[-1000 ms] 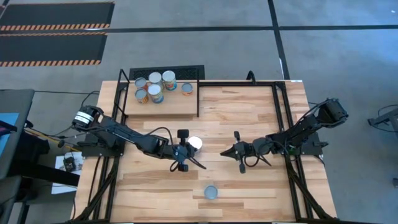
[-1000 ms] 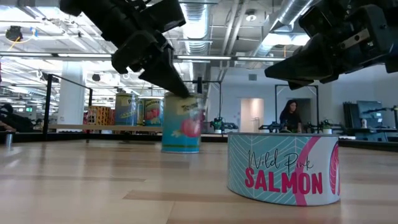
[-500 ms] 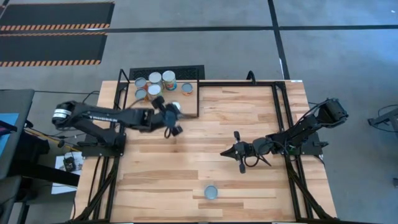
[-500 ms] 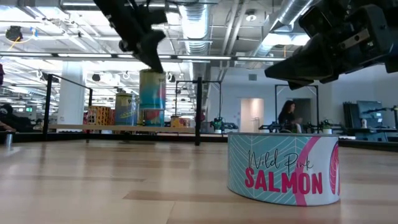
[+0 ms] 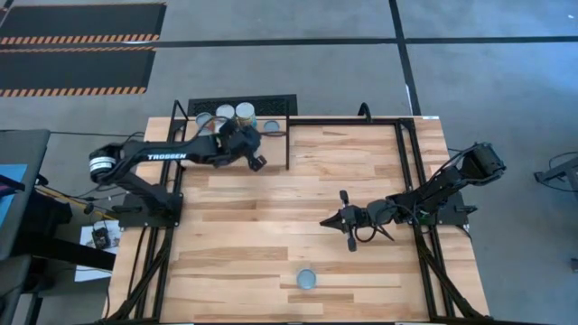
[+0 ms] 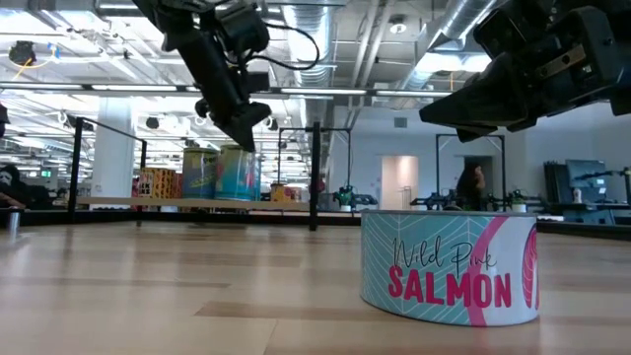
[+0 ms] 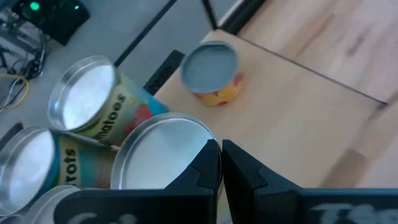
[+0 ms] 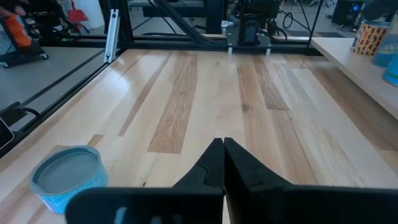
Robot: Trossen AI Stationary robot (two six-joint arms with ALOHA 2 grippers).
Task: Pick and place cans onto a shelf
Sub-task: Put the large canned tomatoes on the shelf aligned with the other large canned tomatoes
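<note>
My left gripper (image 5: 246,144) reaches over the shelf (image 5: 271,155) at the table's far left, shut on a teal-labelled can (image 6: 237,176) with a silver top (image 7: 158,149). Around it on the shelf stand other cans: a tomatoes can (image 7: 87,99), a carrots can (image 7: 28,158) and a short orange-labelled one (image 7: 211,68). From above, the arm hides the held can. My right gripper (image 5: 327,222) hangs shut over the table's middle right, touching nothing. A short salmon can (image 5: 307,279) stands on the table near the front edge. My left gripper pinches the can's top rim (image 7: 208,146) between its two fingers, at the rim only. The fingers slant down onto it from the table's left side. The can stays upright below the fingertips (image 6: 246,138), its bottom level with its neighbours; whether it rests on the shelf I cannot tell.
Thin black rods (image 5: 289,144) edge the shelf and a black frame (image 5: 402,144) runs along the table's right side. The planked tabletop (image 5: 298,190) between the two arms is bare wood. A person (image 6: 475,187) stands far off in the room beyond.
My left gripper has lifted the teal can off the table's middle and swung it toward the far left edge, over to the shelf, turning its wrist on the way. The can now sits upright among the shelf's cans. My right arm kept still.
</note>
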